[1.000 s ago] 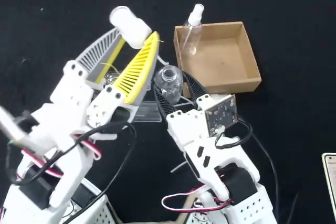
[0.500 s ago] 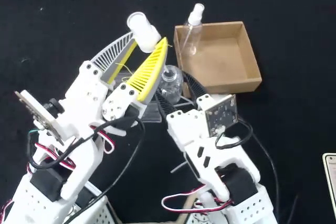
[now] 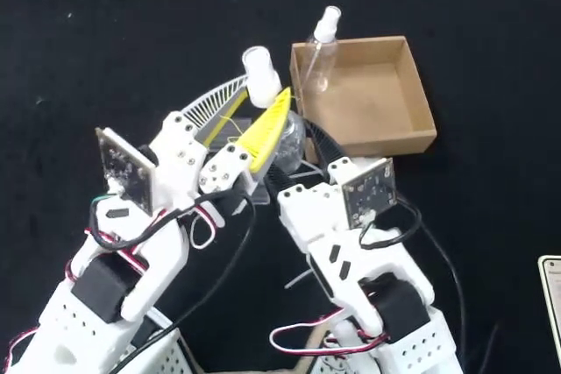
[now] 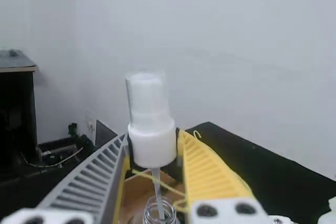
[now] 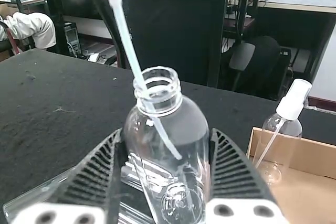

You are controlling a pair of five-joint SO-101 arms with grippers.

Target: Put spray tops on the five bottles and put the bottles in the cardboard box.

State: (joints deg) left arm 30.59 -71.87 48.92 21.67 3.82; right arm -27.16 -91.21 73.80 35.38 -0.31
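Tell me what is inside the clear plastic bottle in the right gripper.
The thin dip tube of the white spray top runs through the clear plastic bottle's open neck. Its bottom, down in the right gripper, can be seen.

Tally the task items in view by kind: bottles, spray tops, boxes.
Bottles: 2, the open bottle and the capped bottle.
Spray tops: 2, the held spray top and the fitted spray top.
Cardboard box: 1.
Total: 5.

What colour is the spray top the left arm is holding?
White; the spray top shows best in the left wrist view.
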